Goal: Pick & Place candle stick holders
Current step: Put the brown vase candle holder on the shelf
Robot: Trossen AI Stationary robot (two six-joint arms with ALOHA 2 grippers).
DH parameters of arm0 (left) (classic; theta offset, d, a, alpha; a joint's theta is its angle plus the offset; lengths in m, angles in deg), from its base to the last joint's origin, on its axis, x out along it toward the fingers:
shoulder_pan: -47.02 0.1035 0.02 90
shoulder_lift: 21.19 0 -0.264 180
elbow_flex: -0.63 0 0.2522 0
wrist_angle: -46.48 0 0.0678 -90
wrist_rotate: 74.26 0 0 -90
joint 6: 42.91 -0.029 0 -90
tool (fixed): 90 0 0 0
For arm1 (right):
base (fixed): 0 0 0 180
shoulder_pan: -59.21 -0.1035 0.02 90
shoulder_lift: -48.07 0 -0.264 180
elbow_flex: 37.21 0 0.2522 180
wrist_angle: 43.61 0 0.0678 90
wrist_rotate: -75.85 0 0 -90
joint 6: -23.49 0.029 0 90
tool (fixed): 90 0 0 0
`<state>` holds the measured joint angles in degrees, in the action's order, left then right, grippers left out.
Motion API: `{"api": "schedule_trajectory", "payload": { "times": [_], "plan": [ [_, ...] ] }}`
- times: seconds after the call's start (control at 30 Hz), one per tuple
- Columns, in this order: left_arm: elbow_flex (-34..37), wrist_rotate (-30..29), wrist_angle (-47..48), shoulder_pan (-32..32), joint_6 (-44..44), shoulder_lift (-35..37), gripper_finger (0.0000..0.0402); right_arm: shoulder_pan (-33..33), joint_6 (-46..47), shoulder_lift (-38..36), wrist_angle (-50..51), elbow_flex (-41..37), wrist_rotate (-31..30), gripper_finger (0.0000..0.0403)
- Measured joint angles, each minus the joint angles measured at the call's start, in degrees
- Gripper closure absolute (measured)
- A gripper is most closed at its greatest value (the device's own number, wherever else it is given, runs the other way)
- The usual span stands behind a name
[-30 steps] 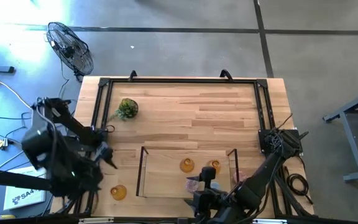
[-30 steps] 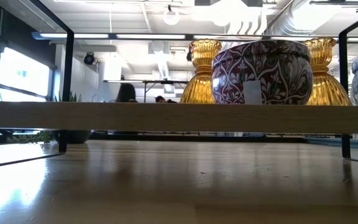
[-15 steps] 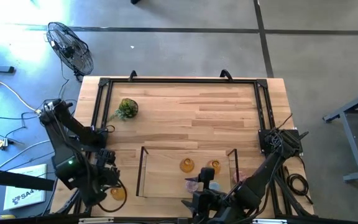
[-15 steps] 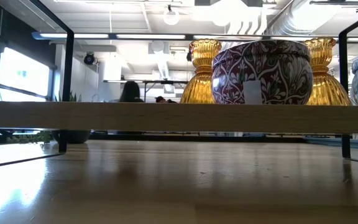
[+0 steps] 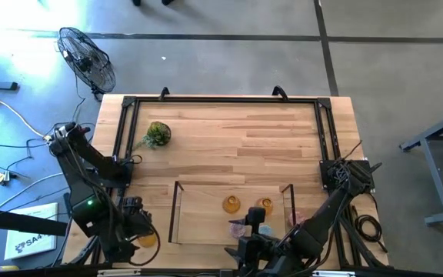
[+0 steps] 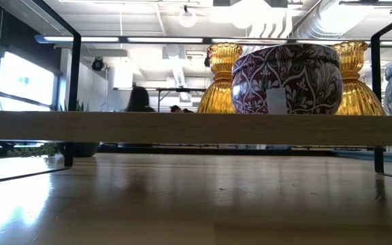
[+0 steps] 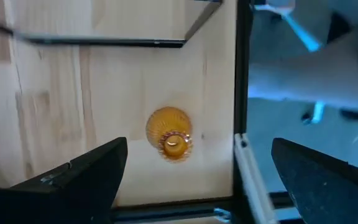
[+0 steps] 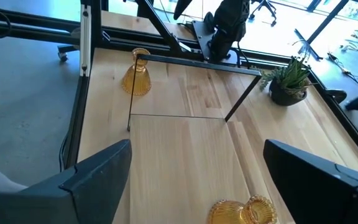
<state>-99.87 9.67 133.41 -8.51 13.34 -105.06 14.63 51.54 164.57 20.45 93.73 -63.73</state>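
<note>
Mostly the wide tabletop [image 5: 229,146] lies free, and all the work sits at its near edge.
Behind the thin black frame [image 5: 229,215] the wood is open up to the far rim, with only the green potted plant [image 5: 158,134] near the left rail. The left tool [image 7: 197,180] hangs spread above the lone amber holder [image 7: 169,134], which stands just beside the left edge rail, outside the frame. The right tool [image 8: 197,180], also spread, hovers at the near edge in front of two amber holders [image 5: 231,204] inside the frame. The pale holders [image 5: 241,228] are partly hidden under the right arm. From table height a patterned mauve holder [image 6: 286,78] covers part of the amber ones.
</note>
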Motion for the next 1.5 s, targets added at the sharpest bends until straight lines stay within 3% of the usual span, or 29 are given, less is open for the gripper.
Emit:
{"api": "schedule_trajectory", "payload": {
  "times": [0.27,0.5,1.0,1.5],
  "plan": [
    [2.28,1.44,0.36,-0.71,21.78,0.01,0.0011,-0.07,0.35,0.00,0.04,0.00,0.35,0.0043],
    [8.53,4.08,0.46,-1.47,31.11,0.00,0.0011,-0.11,0.11,0.00,0.04,0.00,0.42,0.0044],
    [20.96,6.78,-13.25,-1.51,32.65,-0.02,0.0011,-0.09,-1.53,0.00,-0.39,0.00,0.35,0.0043],
    [22.74,5.21,-14.12,-1.49,29.60,0.00,0.0011,-0.09,-2.11,0.00,-0.42,0.00,0.24,0.0043]
  ]
}}
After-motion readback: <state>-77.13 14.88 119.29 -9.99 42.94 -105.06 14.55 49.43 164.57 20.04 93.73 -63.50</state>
